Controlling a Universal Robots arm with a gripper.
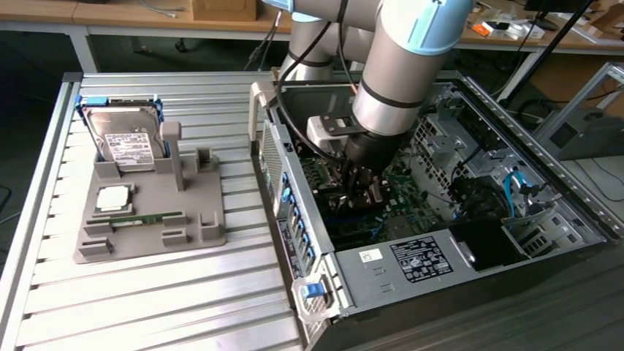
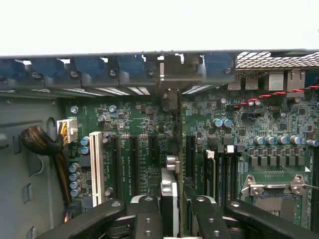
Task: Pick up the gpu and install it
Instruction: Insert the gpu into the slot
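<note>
My gripper (image 1: 355,191) is down inside the open computer case (image 1: 546,146), just over the green motherboard (image 1: 414,201). In the wrist view the gpu (image 2: 169,191) shows edge-on as a thin dark card with metal parts, standing upright between my two black fingers (image 2: 149,219). The gripper (image 2: 174,221) is shut on it. The card's far end reaches the case's rear slot openings (image 2: 172,74), and its lower edge lies in line with the black expansion slots (image 2: 190,152) on the motherboard (image 2: 144,124). Whether the card is seated in a slot I cannot tell.
A grey holder (image 1: 156,219) on the slatted table (image 1: 146,307) at the exterior view's left carries a silver hard drive (image 1: 127,139), a green memory stick (image 1: 137,218) and a square chip (image 1: 112,196). Inside the case are the power supply (image 1: 419,259), a cable bundle (image 2: 40,142) and the processor socket (image 2: 274,194).
</note>
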